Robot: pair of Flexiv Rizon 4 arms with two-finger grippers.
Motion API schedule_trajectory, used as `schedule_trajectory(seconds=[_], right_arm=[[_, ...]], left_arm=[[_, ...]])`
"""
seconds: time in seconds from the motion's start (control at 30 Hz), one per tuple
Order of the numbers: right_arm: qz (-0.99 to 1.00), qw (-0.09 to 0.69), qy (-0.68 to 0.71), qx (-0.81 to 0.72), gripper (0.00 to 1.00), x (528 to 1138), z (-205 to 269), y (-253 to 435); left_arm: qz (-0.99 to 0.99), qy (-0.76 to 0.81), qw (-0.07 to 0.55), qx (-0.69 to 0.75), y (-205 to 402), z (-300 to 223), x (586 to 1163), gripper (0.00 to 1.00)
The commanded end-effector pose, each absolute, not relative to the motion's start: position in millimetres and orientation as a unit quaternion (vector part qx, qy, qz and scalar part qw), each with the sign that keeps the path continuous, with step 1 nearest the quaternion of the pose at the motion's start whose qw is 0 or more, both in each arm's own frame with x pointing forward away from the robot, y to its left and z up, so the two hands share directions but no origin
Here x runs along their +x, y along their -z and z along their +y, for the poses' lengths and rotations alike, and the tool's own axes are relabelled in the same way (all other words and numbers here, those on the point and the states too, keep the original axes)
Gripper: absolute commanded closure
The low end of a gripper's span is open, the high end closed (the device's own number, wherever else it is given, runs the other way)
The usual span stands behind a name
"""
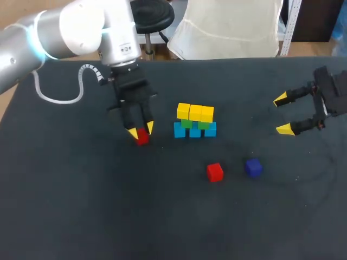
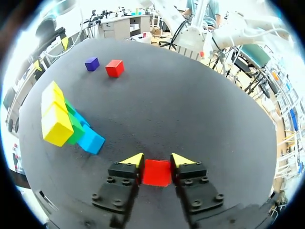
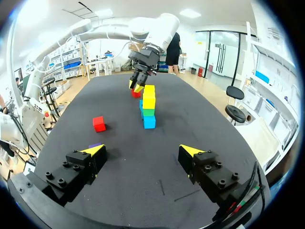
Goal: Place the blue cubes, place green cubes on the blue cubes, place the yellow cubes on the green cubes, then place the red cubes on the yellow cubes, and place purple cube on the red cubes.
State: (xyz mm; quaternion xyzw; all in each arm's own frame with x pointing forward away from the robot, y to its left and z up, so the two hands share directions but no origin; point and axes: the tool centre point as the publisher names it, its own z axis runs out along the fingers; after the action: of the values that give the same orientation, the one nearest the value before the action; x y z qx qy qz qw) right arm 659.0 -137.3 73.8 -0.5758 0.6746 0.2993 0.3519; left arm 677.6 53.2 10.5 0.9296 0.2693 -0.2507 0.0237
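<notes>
Blue cubes (image 1: 194, 130), green cubes (image 1: 187, 123), yellow cubes (image 1: 195, 112) stacked. My left gripper (image 1: 140, 129) clamped on red cube (image 1: 142, 137). Other red cube (image 1: 215, 171), purple cube (image 1: 253, 167) unplaced, near-right. My right gripper (image 1: 284, 114) apart, empty.

The table (image 1: 81, 206) was plain matte black, with no pattern. The blue cubes (image 1: 195, 131) were a light cyan-blue, the green cubes (image 1: 187, 123) mid green, and the yellow cubes (image 1: 195, 112) bright yellow. The red cube (image 1: 142, 137) at the left gripper (image 1: 141, 130) and the loose red cube (image 1: 215, 171) were the same solid red. The purple cube (image 1: 253, 167) read as dark blue-violet. Both the left gripper and the right gripper (image 1: 283, 114) had black fingers with yellow tips. The left arm (image 1: 81, 27) was silver-white with a pale blue ring, and its cable (image 1: 59, 100) was white.
</notes>
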Motion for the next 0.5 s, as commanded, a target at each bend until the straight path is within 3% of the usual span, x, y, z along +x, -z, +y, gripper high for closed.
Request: schedule_trajectory(seconds=[0.03,0.5], right_arm=[[0.674,0.352,-0.3,-0.576,0.0,660,-137,-73],[0.674,0.352,-0.3,-0.576,0.0,660,-137,-73]], left_arm=[[0.271,0.246,0.025,0.93,-11,55,675,1.0],[0.373,0.215,0.054,0.901,-51,53,678,1.0]])
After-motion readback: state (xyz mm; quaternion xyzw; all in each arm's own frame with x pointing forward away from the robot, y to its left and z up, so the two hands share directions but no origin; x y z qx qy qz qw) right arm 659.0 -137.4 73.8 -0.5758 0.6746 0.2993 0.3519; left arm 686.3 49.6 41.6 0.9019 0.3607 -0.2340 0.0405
